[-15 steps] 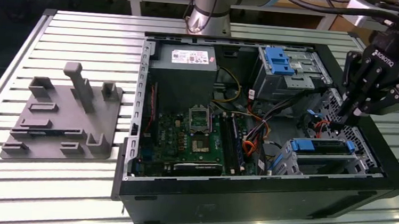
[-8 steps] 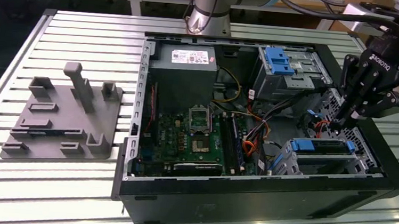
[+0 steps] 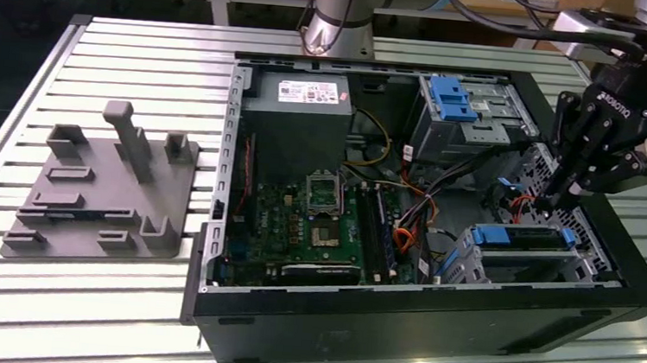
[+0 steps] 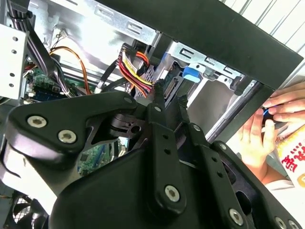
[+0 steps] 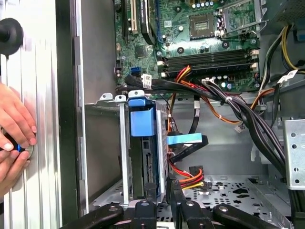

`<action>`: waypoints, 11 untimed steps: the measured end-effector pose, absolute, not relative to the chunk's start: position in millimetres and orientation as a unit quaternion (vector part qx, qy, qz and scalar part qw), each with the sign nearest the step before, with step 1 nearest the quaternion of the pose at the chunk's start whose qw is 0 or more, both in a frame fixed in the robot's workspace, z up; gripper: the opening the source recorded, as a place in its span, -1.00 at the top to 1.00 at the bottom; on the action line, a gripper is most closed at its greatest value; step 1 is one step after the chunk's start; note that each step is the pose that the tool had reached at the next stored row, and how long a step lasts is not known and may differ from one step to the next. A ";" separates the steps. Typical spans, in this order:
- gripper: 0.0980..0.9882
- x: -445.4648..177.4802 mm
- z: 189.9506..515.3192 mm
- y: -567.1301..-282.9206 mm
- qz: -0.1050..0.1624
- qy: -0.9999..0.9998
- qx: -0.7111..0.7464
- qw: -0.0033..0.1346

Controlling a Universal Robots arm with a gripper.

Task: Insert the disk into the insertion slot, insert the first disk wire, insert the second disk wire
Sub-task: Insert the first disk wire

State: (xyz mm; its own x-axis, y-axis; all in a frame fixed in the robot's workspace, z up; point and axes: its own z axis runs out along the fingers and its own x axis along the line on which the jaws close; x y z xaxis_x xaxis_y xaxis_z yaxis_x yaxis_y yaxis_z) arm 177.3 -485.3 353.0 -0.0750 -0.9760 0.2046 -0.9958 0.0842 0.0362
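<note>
The disk (image 3: 523, 239), silver with a blue carrier handle (image 5: 142, 121), sits inside the insertion slot (image 3: 473, 263), a small grey perforated cage at the case's near corner on the exterior view's right. My gripper (image 3: 547, 202) hangs just above and behind that cage. Its fingers point down and stand close together, with nothing visible between them (image 5: 162, 183) (image 4: 169, 94). A blue-ended flat wire (image 5: 185, 140) lies loose beside the disk. A red, yellow and black wire bundle (image 5: 190, 175) ends close to the fingertips.
A person's hands (image 5: 14, 129) rest on the table outside the case wall. In the open case are a larger cage with a blue latch (image 3: 460, 101), the motherboard (image 3: 320, 225) and a power supply (image 3: 302, 93). A grey fixture (image 3: 103, 190) sits on the table at the exterior view's left.
</note>
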 end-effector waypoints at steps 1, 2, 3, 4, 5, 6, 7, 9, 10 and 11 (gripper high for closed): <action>0.62 177.1 352.7 -485.3 0.057 -0.732 0.673 0.087; 0.62 176.9 352.4 -485.3 0.057 -0.733 0.673 0.086; 0.62 176.5 352.0 -485.3 0.058 -0.733 0.672 0.086; 0.62 176.0 351.7 -485.3 0.058 -0.734 0.671 0.085; 0.62 175.6 351.3 -485.3 0.058 -0.735 0.670 0.085; 0.62 175.2 350.8 -485.3 0.058 -0.735 0.670 0.085; 0.62 175.0 350.3 -485.3 0.058 -0.736 0.669 0.085; 0.62 175.0 348.7 -485.3 0.058 -0.737 0.668 0.085; 0.62 175.0 347.8 -485.3 0.058 -0.737 0.668 0.085; 0.62 175.0 346.7 -485.3 0.058 -0.737 0.668 0.085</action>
State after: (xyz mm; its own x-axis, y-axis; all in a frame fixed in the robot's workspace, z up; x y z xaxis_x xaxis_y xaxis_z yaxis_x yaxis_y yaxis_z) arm 175.0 -485.3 346.7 -0.0929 -0.9749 0.2023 -0.9946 0.1005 0.0275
